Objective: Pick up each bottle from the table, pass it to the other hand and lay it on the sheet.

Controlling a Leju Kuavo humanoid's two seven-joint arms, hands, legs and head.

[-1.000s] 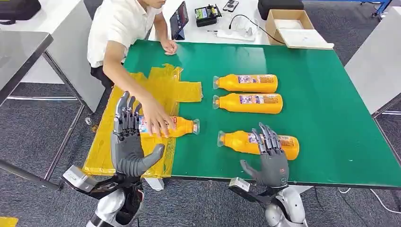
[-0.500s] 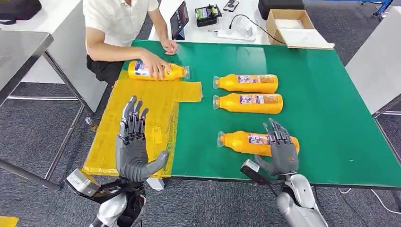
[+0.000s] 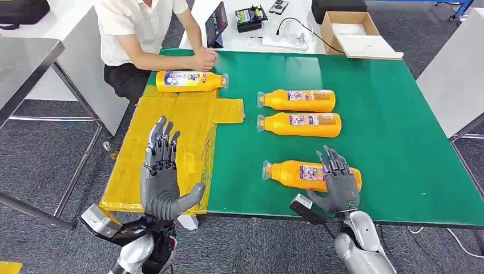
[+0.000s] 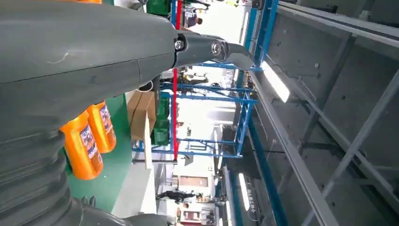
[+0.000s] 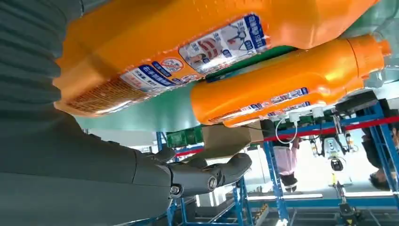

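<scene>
Three orange bottles lie on the green table (image 3: 394,131): two side by side (image 3: 297,100) (image 3: 301,124) and a nearer one (image 3: 297,173). My right hand (image 3: 338,184) hovers over the nearer bottle's base end, fingers spread and thumb on the near side, without gripping. Its wrist view shows that bottle (image 5: 188,52) close by, the thumb (image 5: 207,175) apart from it. A further bottle (image 3: 191,80) lies at the far end of the yellow sheet (image 3: 171,120). My left hand (image 3: 162,174) stands upright and empty over the sheet's near part, fingers apart. Two bottles (image 4: 82,150) show past the left hand (image 4: 94,47).
A person (image 3: 142,28) sits at the table's far left corner, hands (image 3: 204,59) resting together on the edge. A white table behind carries a tablet (image 3: 216,24), a cardboard box (image 3: 348,28) and cables. Grey tables flank both sides.
The person slid the bottle from the sheet's middle to its far end and drew the hand back. My right hand moved right, over the nearest bottle's base end.
</scene>
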